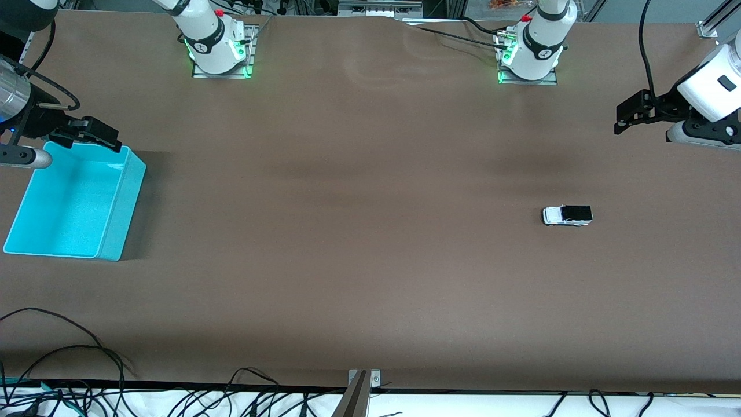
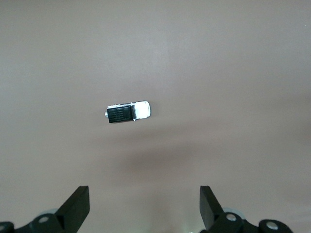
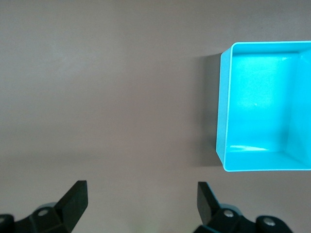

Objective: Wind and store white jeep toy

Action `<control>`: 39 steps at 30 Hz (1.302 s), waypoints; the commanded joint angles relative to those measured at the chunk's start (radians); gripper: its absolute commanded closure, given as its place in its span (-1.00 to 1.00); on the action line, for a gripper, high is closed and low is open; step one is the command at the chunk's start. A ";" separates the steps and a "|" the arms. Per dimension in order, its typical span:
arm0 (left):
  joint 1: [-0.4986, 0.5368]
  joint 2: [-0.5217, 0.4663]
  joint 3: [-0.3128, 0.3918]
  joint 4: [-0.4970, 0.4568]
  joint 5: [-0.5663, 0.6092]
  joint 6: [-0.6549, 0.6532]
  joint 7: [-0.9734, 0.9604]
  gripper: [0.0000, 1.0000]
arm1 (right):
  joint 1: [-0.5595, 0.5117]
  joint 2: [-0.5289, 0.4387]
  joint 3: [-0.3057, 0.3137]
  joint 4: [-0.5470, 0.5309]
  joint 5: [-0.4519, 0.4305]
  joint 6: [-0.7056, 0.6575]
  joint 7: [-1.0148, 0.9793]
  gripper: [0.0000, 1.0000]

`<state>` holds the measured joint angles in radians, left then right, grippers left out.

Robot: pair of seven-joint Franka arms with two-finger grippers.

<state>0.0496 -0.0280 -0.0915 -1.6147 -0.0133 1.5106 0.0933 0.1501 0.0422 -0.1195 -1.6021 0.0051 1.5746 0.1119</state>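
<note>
The white jeep toy (image 1: 567, 215), white with a black roof and rear, stands on its wheels on the brown table toward the left arm's end. It also shows in the left wrist view (image 2: 128, 112). My left gripper (image 1: 628, 119) is open and empty, held up over the table at that end, apart from the jeep; the left wrist view shows its jaws (image 2: 144, 204) wide apart over bare table. My right gripper (image 1: 95, 139) is open and empty, up in the air by the rim of a cyan bin (image 1: 124, 208), with its jaws (image 3: 142, 201) over bare table.
The cyan bin (image 3: 223, 121) is empty and stands at the right arm's end of the table. Loose black cables (image 1: 87, 347) lie along the table edge nearest the front camera. The two arm bases (image 1: 217, 46) stand at the edge farthest from it.
</note>
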 commanded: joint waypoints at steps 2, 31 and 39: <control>-0.002 0.014 -0.001 0.027 0.018 -0.003 0.006 -1.00 | 0.005 -0.019 0.003 -0.016 -0.014 -0.007 -0.005 -1.00; 0.000 0.014 -0.001 0.027 0.018 -0.003 0.008 -1.00 | 0.005 -0.012 0.003 -0.007 -0.017 -0.004 -0.024 -1.00; 0.000 0.014 -0.001 0.027 0.018 -0.003 0.008 -1.00 | 0.005 -0.012 0.003 -0.006 -0.017 -0.001 -0.024 -1.00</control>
<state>0.0496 -0.0280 -0.0915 -1.6147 -0.0133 1.5107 0.0933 0.1506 0.0422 -0.1179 -1.6042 0.0046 1.5749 0.0997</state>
